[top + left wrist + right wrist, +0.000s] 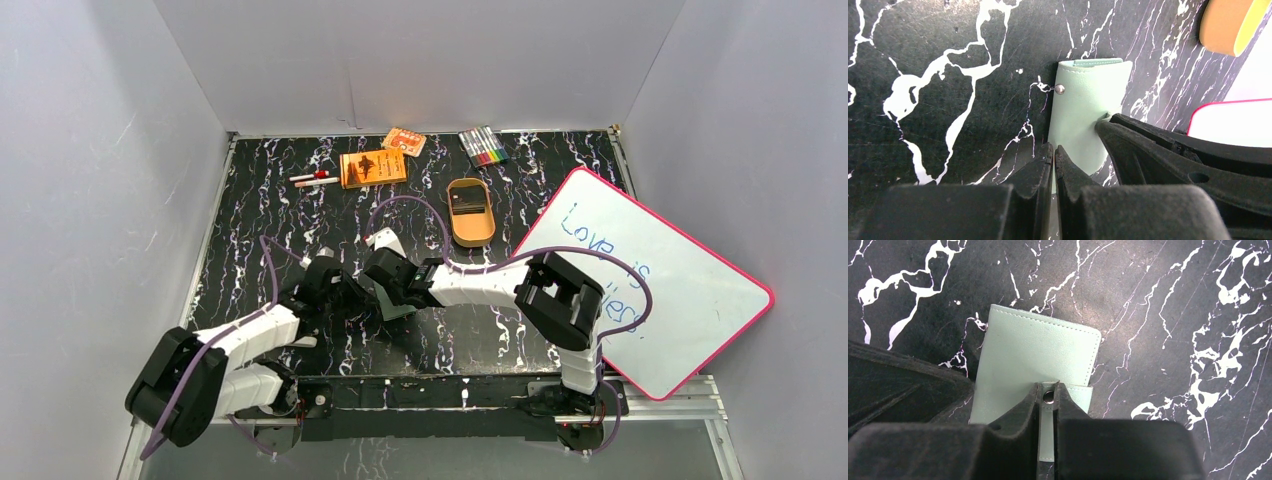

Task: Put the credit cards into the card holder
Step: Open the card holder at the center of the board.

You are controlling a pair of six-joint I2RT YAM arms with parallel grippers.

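The sage-green card holder (1038, 355) lies folded on the black marbled table (300, 220), between the two arms (398, 308). My right gripper (1048, 386) is shut on its snap tab, with the metal snap showing between the fingertips. My left gripper (1054, 148) is shut on a thin edge of the card holder (1080, 110) from the other side. In the left wrist view a snap stud (1060, 89) shows on the cover. The two grippers nearly touch (372, 290). I cannot make out the credit cards; something dark lies inside the golden tin (469, 212).
A pink-rimmed whiteboard (650, 290) lies at the right, close to the right arm. Along the back stand an orange booklet (373, 168), an orange packet (404, 141), coloured markers (482, 146) and two pens (314, 179). White walls enclose the table.
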